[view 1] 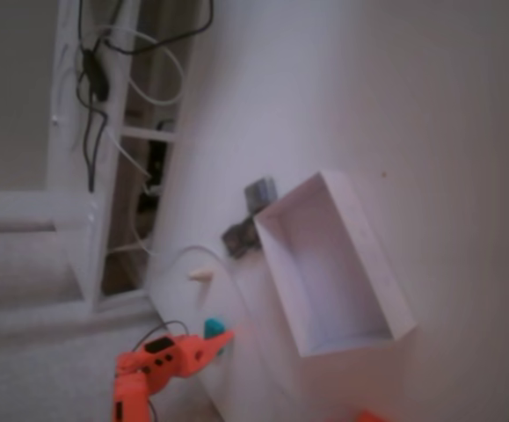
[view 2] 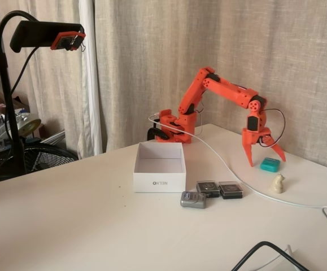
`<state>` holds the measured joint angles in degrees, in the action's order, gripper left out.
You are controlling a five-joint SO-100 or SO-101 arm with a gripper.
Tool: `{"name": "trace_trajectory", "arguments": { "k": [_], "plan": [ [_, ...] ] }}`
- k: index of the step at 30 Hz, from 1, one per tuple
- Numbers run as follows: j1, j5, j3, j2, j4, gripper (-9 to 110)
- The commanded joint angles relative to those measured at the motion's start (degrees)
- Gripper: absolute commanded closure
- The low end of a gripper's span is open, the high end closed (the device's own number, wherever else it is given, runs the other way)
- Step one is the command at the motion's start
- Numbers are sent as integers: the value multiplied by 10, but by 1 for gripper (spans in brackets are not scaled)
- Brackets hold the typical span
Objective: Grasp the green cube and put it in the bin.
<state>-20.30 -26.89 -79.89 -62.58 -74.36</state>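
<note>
The green cube [view 2: 269,165] is a small teal block lying on the white table at the right of a fixed view, close to the curtain. My orange gripper [view 2: 263,153] hangs just above and slightly behind it, open, with its fingers spread to either side and nothing held. In the tilted fixed view the cube [view 1: 212,328] peeks out beside the gripper [view 1: 221,338] at the bottom. The bin [view 2: 159,182] is a white open-topped box standing left of the cube, and it shows empty in the tilted fixed view [view 1: 370,246].
Three grey blocks [view 2: 208,188] lie in front of the bin's right corner. A beige peg [view 2: 277,183] stands just in front of the cube. A white cable [view 2: 225,166] runs between bin and cube. A black cable [view 2: 265,251] loops at the front; a camera stand [view 2: 8,113] is at the left.
</note>
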Motion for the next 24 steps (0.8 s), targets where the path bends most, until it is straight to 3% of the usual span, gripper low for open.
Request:
{"name": "trace_trajectory", "arguments": {
  "k": [1, 24],
  "plan": [
    [-8, 3, 12, 1, -16, 62],
    [3, 2, 24, 22, -40, 77]
  ]
}}
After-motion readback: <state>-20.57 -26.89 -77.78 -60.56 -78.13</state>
